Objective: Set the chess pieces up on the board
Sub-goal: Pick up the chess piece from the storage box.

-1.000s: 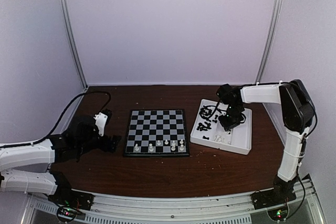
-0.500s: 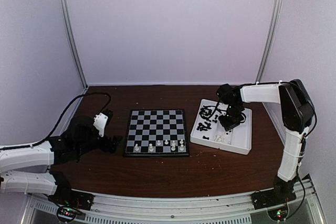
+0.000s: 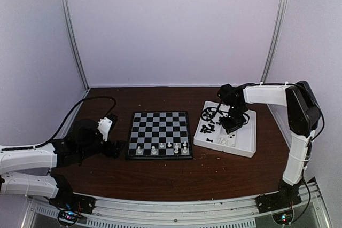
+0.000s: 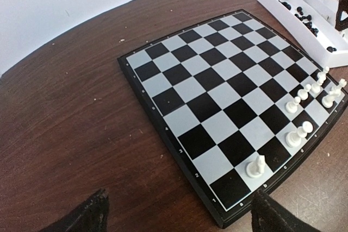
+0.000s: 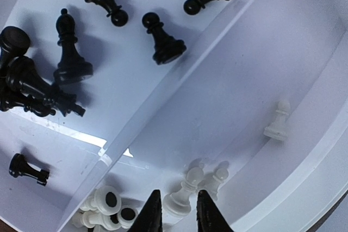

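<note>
Now our right gripper is part open and empty above the white pieces in the tray; the left gripper gapes empty. We should lower onto a white piece and close on it.

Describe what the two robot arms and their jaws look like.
The left arm and the right arm have white shells and black joints. Their jaws are black and pointed. A thin black cable runs to the left arm.
</note>
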Controlling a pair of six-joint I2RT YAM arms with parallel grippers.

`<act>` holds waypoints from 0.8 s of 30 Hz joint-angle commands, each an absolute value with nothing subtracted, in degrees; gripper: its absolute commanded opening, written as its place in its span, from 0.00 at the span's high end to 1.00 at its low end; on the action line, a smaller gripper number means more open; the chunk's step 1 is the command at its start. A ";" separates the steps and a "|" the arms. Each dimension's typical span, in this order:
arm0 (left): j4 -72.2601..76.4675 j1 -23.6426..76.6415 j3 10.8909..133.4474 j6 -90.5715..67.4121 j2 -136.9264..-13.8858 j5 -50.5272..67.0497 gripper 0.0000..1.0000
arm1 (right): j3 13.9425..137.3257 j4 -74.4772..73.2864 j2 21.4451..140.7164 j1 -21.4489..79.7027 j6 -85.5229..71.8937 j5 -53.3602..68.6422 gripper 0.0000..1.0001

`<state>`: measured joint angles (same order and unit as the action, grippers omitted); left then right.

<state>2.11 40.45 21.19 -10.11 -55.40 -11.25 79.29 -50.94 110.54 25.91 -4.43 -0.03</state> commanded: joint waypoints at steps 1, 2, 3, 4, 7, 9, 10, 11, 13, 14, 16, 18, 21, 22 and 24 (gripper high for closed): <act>4.47 40.08 22.24 -9.57 -55.55 -10.26 0.10 | 78.90 -51.94 109.05 26.64 -6.14 -0.29 0.76; 4.29 40.08 22.36 -9.46 -55.57 -10.27 0.10 | 78.56 -51.80 109.12 26.75 -6.27 -0.37 0.76; 4.12 40.08 22.50 -9.47 -55.63 -10.20 0.10 | 78.22 -51.69 109.22 26.87 -6.44 -0.50 0.76; 3.93 40.08 22.63 -9.34 -55.61 -10.38 0.10 | 77.88 -51.53 109.30 26.93 -6.62 -0.70 0.76; 2.99 40.08 22.97 -9.36 -55.64 -11.34 0.11 | 76.75 -51.34 109.43 26.94 -7.38 -2.07 0.76; 2.82 40.08 23.03 -9.34 -55.60 -11.34 0.12 | 75.98 -51.35 109.51 27.02 -7.91 -2.94 0.76; 2.75 40.08 23.12 -9.32 -55.53 -11.27 0.12 | 75.61 -51.21 109.43 27.04 -8.25 -3.40 0.76; 2.58 40.08 23.24 -9.25 -55.35 -11.18 0.12 | 75.14 -50.97 109.24 27.11 -8.57 -3.64 0.74; 2.46 40.08 23.10 -9.22 -55.06 -10.84 0.13 | 74.36 -50.46 108.79 27.12 -9.26 -4.02 0.73; 2.54 40.08 23.03 -9.23 -55.00 -10.88 0.13 | 74.09 -50.37 108.63 27.15 -9.50 -4.09 0.72; 2.55 40.08 22.98 -9.14 -54.94 -10.98 0.13 | 73.80 -50.20 108.33 27.11 -9.81 -3.75 0.72; 2.55 40.08 23.03 -9.03 -55.08 -11.06 0.13 | 73.74 -50.19 108.21 27.24 -10.02 -3.36 0.73; 2.55 40.08 23.15 -8.87 -55.36 -11.00 0.13 | 73.80 -50.12 108.22 27.25 -10.01 -3.27 0.77; 2.55 40.08 23.14 -8.83 -55.45 -10.99 0.13 | 73.78 -49.96 108.09 27.25 -10.02 -3.55 0.78; 2.55 40.08 23.08 -8.75 -55.41 -11.01 0.14 | 73.81 -49.55 107.48 27.25 -9.89 -3.87 0.80</act>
<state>1.65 40.45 21.34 -9.52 -55.40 -11.11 74.39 -49.98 110.04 26.79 -9.32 -2.02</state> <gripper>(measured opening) 0.865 0.218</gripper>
